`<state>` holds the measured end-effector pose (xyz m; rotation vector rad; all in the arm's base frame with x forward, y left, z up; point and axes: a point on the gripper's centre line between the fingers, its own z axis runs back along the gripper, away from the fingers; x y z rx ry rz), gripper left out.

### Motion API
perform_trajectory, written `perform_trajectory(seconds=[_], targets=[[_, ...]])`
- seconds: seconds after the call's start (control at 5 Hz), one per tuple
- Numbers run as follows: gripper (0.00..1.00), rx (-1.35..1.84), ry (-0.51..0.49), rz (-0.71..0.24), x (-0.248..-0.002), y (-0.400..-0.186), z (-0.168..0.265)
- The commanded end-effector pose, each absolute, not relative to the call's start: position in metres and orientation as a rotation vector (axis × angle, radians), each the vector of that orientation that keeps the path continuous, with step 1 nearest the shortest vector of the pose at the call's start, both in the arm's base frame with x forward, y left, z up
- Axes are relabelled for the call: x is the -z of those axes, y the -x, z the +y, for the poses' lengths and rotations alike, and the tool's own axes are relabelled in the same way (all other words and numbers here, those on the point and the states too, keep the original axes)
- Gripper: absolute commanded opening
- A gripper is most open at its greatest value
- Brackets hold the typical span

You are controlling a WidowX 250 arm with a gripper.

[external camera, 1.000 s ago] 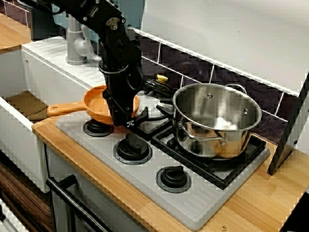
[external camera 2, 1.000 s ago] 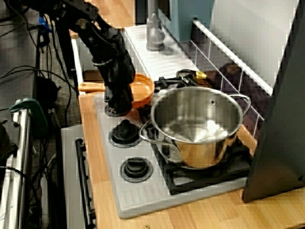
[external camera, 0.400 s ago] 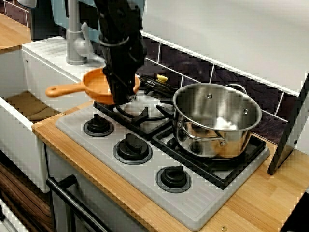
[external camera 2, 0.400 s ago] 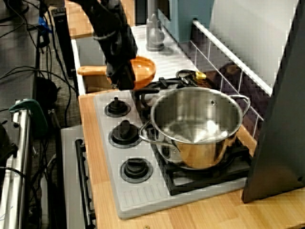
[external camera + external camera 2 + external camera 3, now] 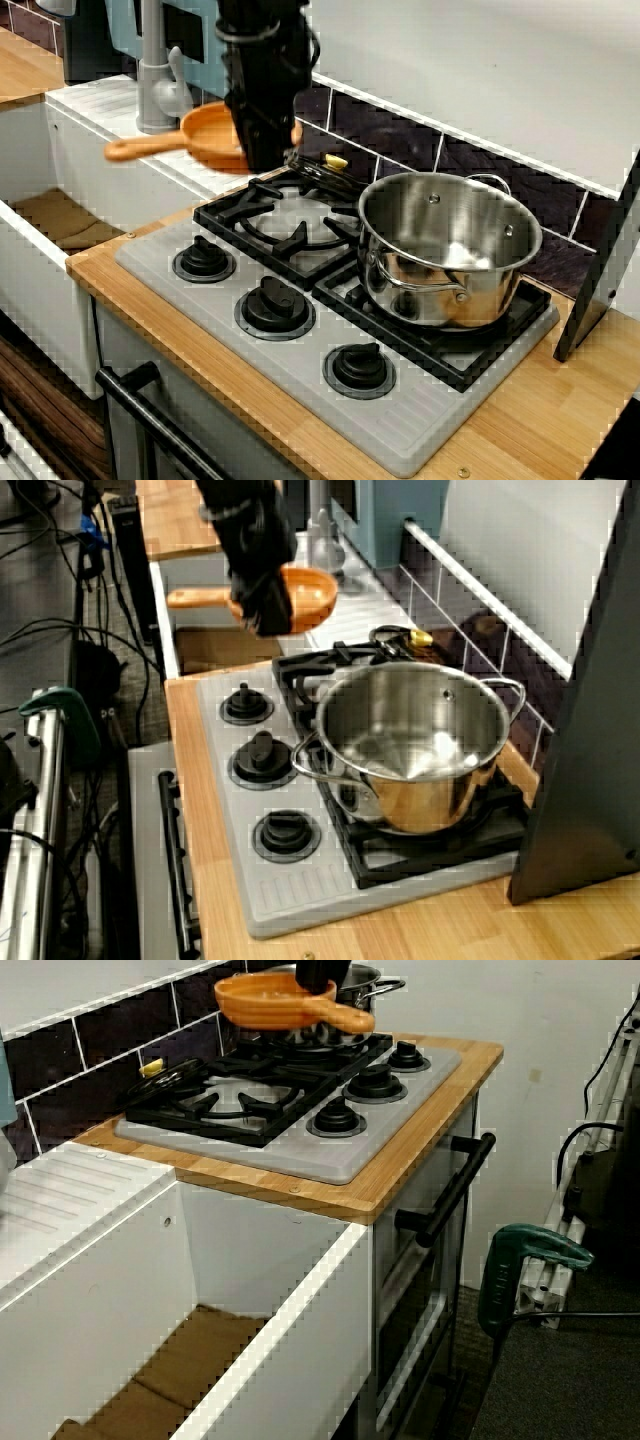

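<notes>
The view from the stove's front is showing the pincer (image 5: 262, 158) clamping the rim of the pan (image 5: 212, 133). The pan is hanging level in the air, its bowl right beside the pincer and its handle pointing away from it. Below the pincer the grate (image 5: 285, 215) is lying bare. The pot (image 5: 450, 245) is standing well apart from the pincer, and the faucet (image 5: 155, 80) is rising near it, beyond the pan.

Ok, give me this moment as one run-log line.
gripper: shut on small orange frying pan | pan: in air, clear of black burner grate | shiny steel pot: on neighbouring burner
</notes>
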<state>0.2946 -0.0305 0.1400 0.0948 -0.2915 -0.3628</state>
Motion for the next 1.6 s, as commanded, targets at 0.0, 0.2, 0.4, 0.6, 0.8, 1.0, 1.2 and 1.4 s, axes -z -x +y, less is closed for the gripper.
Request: perform_trajectory(seconds=[0.0, 0.2, 0.4, 0.6, 0.8, 1.0, 1.2, 1.4], targets=[[0.0, 0.32, -0.078, -0.35, -0.183, -0.314, -0.034], [0.0, 0.297, -0.188, -0.364, -0.182, -0.321, -0.043], [0.0, 0.299, -0.272, -0.383, -0.182, -0.326, -0.055], [0.0, 0.304, -0.329, -0.395, -0.18, -0.331, -0.063], [0.0, 0.315, -0.371, -0.399, -0.176, -0.333, -0.069], [0.0, 0.317, -0.366, -0.394, -0.177, -0.332, -0.071], [0.0, 0.292, -0.295, -0.362, -0.177, -0.333, -0.06], [0.0, 0.269, -0.251, -0.349, -0.178, -0.336, -0.052]])
